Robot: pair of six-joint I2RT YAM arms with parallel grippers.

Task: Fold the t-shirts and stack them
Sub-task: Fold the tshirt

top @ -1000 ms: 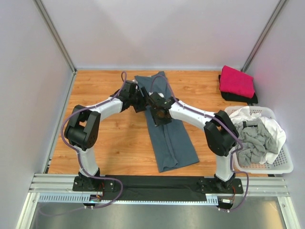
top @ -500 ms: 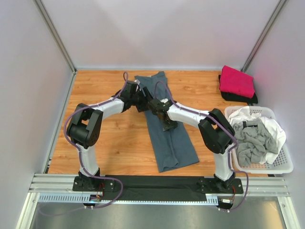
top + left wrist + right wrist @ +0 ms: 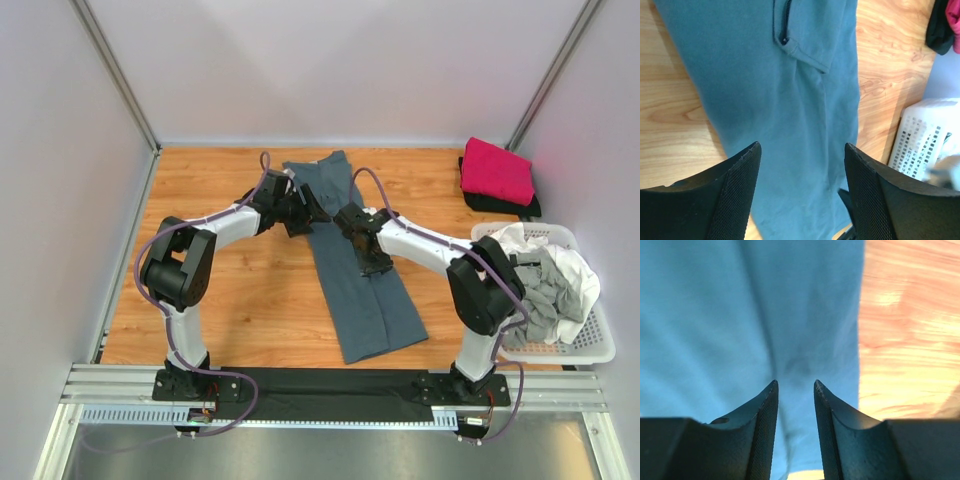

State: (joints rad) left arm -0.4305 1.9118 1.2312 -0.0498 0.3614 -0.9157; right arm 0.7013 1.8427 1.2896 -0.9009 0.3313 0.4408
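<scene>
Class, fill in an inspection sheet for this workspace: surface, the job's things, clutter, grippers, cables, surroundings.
Surface: wooden table, pale grain.
Job's things: blue-grey t-shirt lies as a long strip mid-table; pink t-shirt sits folded on a black t-shirt at the far right; white shirt and grey shirt are heaped in the basket.
Clutter: white lattice basket at the near right edge.
Grippers: left gripper jaws wide apart above the blue-grey t-shirt; right gripper jaws narrowly apart, low over it; pinching cloth or not, cannot tell.
Cables: purple cables run along both arms.
Surroundings: white walls, metal posts.
</scene>
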